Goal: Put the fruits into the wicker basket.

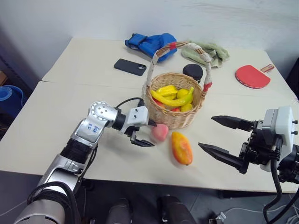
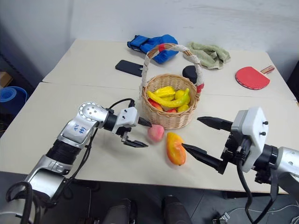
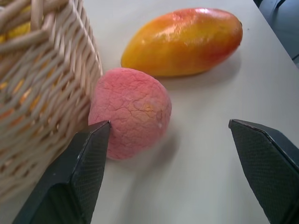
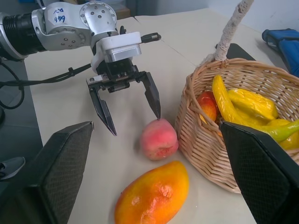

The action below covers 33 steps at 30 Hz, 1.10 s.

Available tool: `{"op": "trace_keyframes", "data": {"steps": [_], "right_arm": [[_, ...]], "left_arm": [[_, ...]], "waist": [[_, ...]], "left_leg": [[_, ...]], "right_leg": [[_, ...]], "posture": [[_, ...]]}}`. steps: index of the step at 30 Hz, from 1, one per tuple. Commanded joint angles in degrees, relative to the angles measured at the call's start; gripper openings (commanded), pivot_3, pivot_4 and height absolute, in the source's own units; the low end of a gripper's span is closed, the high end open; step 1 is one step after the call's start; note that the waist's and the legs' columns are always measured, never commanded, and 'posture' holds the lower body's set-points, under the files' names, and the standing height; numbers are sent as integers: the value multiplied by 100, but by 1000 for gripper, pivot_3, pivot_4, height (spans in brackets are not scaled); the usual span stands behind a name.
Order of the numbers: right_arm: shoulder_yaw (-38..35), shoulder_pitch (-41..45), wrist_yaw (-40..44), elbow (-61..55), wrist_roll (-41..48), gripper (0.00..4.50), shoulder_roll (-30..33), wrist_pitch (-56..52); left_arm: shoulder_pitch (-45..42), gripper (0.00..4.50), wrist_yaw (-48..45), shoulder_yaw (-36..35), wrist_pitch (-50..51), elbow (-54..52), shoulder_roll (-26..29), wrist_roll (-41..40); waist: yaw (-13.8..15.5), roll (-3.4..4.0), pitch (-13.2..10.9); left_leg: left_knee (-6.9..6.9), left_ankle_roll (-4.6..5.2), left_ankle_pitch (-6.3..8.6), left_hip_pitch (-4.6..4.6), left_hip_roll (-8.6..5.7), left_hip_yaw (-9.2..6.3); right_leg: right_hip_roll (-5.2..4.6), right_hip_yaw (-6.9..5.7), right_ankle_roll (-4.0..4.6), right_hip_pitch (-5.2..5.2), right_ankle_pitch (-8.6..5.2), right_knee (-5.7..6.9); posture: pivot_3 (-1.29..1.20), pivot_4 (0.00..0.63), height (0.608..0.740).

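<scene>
Lying on table (image 1: 56,121): pink peach (image 1: 160,132) just beside the wicker basket (image 1: 175,119), mango (image 1: 181,148) near it.
Basket contents: yellow bananas (image 1: 172,99) and other fruit pieces.
Left gripper (image 1: 143,133): jaws spread wide, holding nothing; one fingertip at the peach, the other apart from it.
Right gripper (image 1: 220,136): jaws wide apart, empty, hovering well apart from the mango.
</scene>
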<state>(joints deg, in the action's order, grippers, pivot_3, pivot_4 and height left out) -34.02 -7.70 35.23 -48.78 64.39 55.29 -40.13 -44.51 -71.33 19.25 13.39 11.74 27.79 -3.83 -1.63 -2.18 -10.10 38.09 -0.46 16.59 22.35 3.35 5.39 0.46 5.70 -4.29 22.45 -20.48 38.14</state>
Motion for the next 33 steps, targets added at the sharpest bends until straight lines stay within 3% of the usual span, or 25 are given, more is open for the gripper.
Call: {"op": "trace_keyframes", "data": {"steps": [1, 8, 11, 15, 18, 22, 26, 30, 33], "right_arm": [[-154, 58, -117, -94, 123, 4500, 64, 38], [-131, 48, -204, -122, 150, 4500, 60, 49], [-122, 95, -231, -102, 187, 4500, 76, 51], [-130, 165, -285, -59, 284, 4500, 75, 49], [-125, 183, -304, -52, 322, 4500, 80, 45], [-138, 188, -299, -50, 342, 4500, 84, 41], [-114, 216, -260, 5, 304, 4500, 97, 43], [-66, 235, -247, 17, 264, 4500, 83, 60], [-12, 266, -249, 21, 233, 4500, 70, 71]], "left_arm": [[-137, 4242, 266, 127, -267, 288, -171, 262], [-132, 4242, 654, 199, -427, 574, -522, 473], [-115, 3675, 722, 211, -456, 599, -547, 527], [-77, 2497, 799, 175, -390, 526, -534, 526], [5, 2096, 727, 211, -391, 386, -459, 524], [146, 2049, 254, 26, -224, -144, -260, 39], [71, 2049, -551, -495, 316, -666, 44, -1026], [-699, 2049, -68, -1186, 981, -333, -243, -1623], [-1369, 2049, 647, -1414, 951, 253, -607, -1463]], "waist": [[-3, 0, 0], [8, 0, 0], [6, 0, 0], [5, 0, 0], [5, 0, 0], [-13, 0, 0], [-12, 0, 0], [25, -1, -1], [42, -1, 0]], "left_leg": [[0, 1, 0, -1, 0, 0], [0, 1, 0, 0, 0, 0], [0, 1, 0, -1, 0, 0], [-1, 0, 0, -1, 0, 0], [-1, -1, 0, -1, 0, 0], [-5, -3, -2, -3, 1, 1], [-5, -22, -12, -2, 2, 0], [-1, -21, -12, 3, 2, -3], [5, 6, 1, 8, -7, -10]], "right_leg": [[0, 1, 0, 0, 0, 1], [-1, 0, 0, 0, 0, -2], [-1, 1, 0, -2, 0, -2], [-1, 0, 0, -2, 0, -1], [-1, 0, 0, -2, 0, -1], [0, 0, 0, -1, 0, 0], [0, -1, 0, 1, 0, 3], [0, -4, 0, 1, 0, 2], [-6, -10, -4, -3, 2, -12]], "posture": [[0, 150, 740], [0, 150, 740], [0, 150, 740], [0, 150, 740], [0, 150, 740], [0, 150, 740], [0, 150, 740], [0, 150, 740], [0, 150, 740]]}}
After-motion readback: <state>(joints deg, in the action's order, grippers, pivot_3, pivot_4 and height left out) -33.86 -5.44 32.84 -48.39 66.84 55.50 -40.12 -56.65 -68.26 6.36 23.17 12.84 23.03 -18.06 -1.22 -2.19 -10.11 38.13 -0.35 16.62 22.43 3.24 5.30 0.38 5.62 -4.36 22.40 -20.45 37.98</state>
